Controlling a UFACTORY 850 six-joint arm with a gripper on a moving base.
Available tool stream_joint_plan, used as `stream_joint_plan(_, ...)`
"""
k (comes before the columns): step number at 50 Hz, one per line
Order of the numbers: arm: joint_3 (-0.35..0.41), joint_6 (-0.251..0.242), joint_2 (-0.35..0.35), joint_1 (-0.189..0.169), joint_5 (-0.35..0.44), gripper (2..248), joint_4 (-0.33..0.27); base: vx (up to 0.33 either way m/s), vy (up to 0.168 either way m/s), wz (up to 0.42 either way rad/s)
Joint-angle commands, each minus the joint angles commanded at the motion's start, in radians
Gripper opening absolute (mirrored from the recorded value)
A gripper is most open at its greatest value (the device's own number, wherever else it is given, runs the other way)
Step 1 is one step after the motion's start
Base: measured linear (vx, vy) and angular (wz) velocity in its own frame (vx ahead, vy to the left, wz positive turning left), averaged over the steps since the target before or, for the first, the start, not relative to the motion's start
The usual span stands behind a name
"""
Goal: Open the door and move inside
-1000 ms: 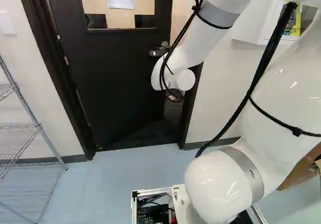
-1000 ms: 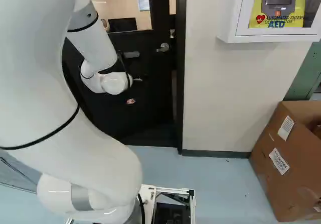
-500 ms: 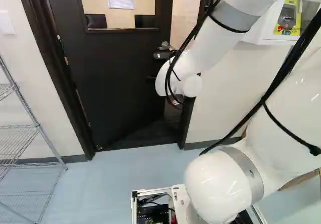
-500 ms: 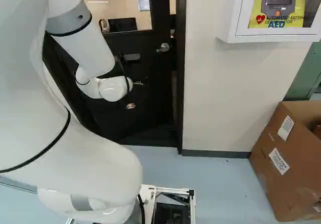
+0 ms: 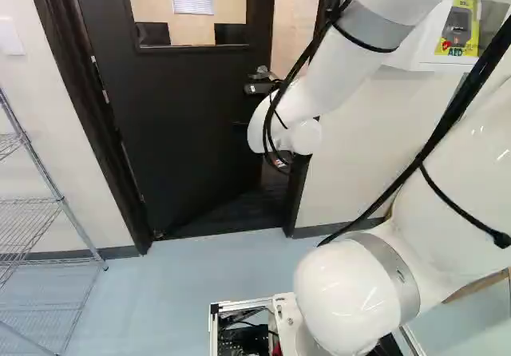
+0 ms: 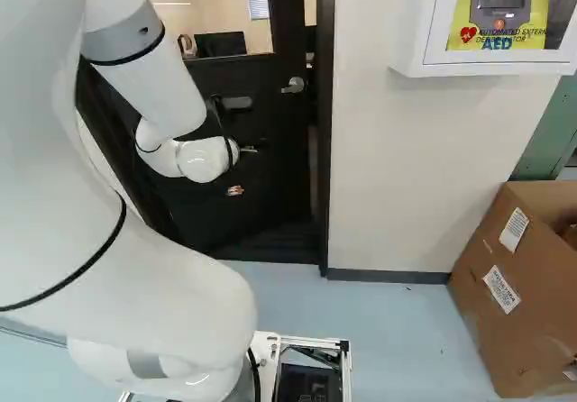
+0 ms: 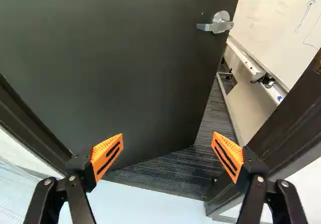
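Door, left base view: ahead, partly swung inward. Right base view: my arm reaches the doorway, base outside. Wrist view: fingers wide, nothing held; handle ahead, inside floor showing. Opening part done, I'd say; left: widen it, drive through.

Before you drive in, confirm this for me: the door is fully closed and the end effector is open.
No: the door stands partly open. The wrist view shows a gap between its free edge and the frame. The end effector is open, as you say.
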Motion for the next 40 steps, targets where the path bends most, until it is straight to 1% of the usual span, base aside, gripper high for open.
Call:
stream_joint_plan(24, 0.0, 0.0, 0.0, 0.0, 0.0, 247, 0.0, 0.003, 0.003, 0.013)
stream_joint_plan(40, 0.0, 0.0, 0.0, 0.0, 0.0, 247, 0.0, 0.067, 0.012, -0.013)
